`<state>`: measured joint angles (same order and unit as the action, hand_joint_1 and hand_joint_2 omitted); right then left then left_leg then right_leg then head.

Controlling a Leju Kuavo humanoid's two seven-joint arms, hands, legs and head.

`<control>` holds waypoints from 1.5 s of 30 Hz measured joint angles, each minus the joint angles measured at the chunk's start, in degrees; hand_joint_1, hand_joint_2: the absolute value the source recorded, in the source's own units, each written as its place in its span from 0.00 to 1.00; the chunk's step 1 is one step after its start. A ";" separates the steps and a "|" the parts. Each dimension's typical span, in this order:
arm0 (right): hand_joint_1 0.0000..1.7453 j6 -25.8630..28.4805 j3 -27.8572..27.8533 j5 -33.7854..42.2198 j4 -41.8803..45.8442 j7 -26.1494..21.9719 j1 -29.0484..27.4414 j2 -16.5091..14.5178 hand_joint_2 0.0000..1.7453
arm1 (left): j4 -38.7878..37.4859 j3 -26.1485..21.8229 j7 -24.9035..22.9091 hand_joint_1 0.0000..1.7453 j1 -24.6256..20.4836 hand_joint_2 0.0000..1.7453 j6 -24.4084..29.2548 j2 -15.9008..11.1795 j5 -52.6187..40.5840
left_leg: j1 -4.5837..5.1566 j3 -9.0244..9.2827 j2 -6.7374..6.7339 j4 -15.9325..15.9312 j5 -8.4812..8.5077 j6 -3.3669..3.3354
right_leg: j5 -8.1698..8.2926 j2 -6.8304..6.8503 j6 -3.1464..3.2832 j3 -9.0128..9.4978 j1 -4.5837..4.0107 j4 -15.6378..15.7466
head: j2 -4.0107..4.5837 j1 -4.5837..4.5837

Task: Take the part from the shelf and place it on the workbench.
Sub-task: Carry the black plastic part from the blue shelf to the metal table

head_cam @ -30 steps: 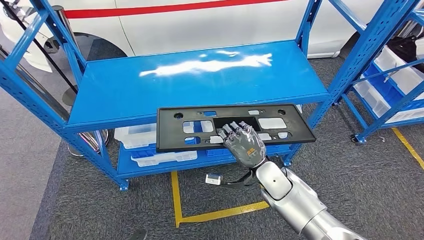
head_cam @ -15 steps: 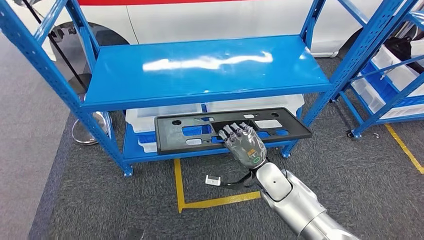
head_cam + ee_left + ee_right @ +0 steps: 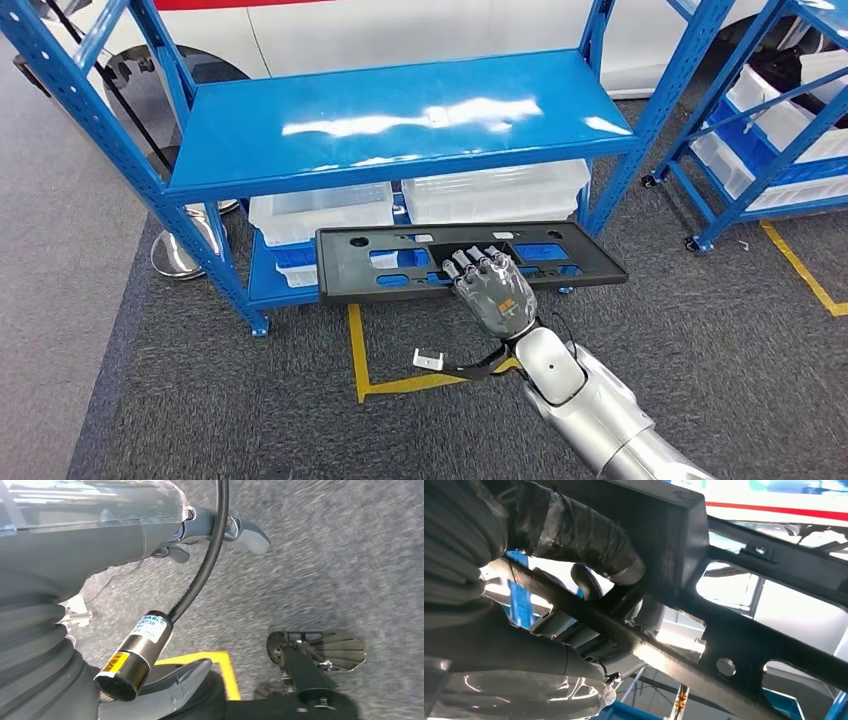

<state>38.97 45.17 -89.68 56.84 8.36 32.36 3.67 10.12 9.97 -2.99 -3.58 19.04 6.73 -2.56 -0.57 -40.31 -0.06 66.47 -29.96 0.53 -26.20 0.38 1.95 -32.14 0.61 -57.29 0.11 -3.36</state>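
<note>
In front of the blue shelf [image 3: 400,125], the right hand [image 3: 492,290] grips the flat black part [image 3: 465,260] above the floor.

Car workshop: blue steel shelving [image 3: 400,120], white car [image 3: 400,30], floor tape [image 3: 356,350].

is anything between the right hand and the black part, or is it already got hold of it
Nothing visible stands between them: the right hand already grips the black part, held clear of the blue shelf. No workbench is in view.
</note>
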 joint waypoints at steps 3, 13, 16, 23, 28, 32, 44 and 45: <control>1.00 0.00 -0.03 0.00 -0.01 0.12 -0.31 0.01 1.00 | 0.00 0.00 -0.03 0.00 0.03 1.00 -0.02 -0.02 0.00 | -0.18 -0.86 -0.03 8.40 -2.57 0.56 | 1.67 0.06 -0.14 -2.76 0.00 -0.60 | 0.00 0.01; 1.00 0.00 -1.56 0.00 -0.18 -2.51 -0.98 -0.01 1.00 | -0.02 -0.03 -0.17 0.00 -0.01 1.00 -0.10 -0.13 0.01 | -0.20 10.38 0.03 -8.84 1.65 -1.78 | 2.82 -0.28 -2.89 -7.93 0.08 -3.73 | 0.00 -0.12; 1.00 0.00 -2.24 0.02 -0.34 -2.98 -1.19 0.00 1.00 | -0.02 -0.04 -0.22 0.00 -0.04 1.00 -0.19 -0.15 -0.02 | -0.14 8.23 -0.20 -8.83 3.47 -2.70 | -5.04 -0.42 -3.37 -10.58 0.15 -13.33 | 0.00 -0.27; 1.00 0.00 -3.11 0.09 -0.56 -3.49 -1.71 -0.10 1.00 | -0.02 -0.04 -0.29 0.00 -0.03 1.00 -0.22 -0.19 -0.02 | 0.07 4.02 -0.18 -7.60 6.14 -1.74 | -2.66 -0.51 -2.56 0.16 -0.19 -4.02 | 0.00 -0.24; 1.00 0.00 -3.27 0.09 -0.54 -3.55 -1.72 -0.24 1.00 | -0.03 -0.04 -0.34 0.00 0.15 1.00 -0.22 -0.20 -0.02 | 0.18 3.03 -0.05 -7.43 6.26 -0.13 | -1.27 -0.22 -0.98 0.44 -0.22 -0.81 | 0.00 -0.21; 1.00 0.00 -3.44 0.08 -0.65 -3.74 -1.75 -0.48 1.00 | -0.04 -0.04 -0.39 0.00 0.14 1.00 -0.22 -0.24 -0.09 | 0.02 -0.38 -0.01 4.46 -3.03 0.61 | 0.79 0.11 0.07 -2.31 -0.11 -0.99 | 0.00 -0.09; 1.00 0.00 -4.39 0.04 -0.84 -4.14 -2.02 -0.65 1.00 | -0.04 -0.04 -0.43 0.00 -0.10 1.00 -0.11 -0.43 -0.97 | 0.24 10.30 -0.18 -9.53 2.64 -2.14 | 2.41 -0.24 -2.33 -8.13 -0.30 -3.98 | 0.00 -0.16; 1.00 0.00 -4.44 0.04 -0.85 -4.03 -2.01 -0.62 1.00 | -0.04 -0.05 -0.42 0.00 -0.15 1.00 -0.11 -0.44 -1.00 | 0.05 9.63 -0.32 -9.75 3.42 -2.50 | -0.40 -0.38 -2.60 -8.86 -0.24 -6.42 | 0.00 -0.20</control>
<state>38.97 40.73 -89.64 55.99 4.33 30.34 3.05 10.08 9.91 -3.41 -3.73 18.92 6.28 -3.56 -0.51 -30.68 -0.38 56.72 -26.54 -1.97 -26.60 0.00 -0.65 -41.01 0.36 -63.72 0.11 -3.56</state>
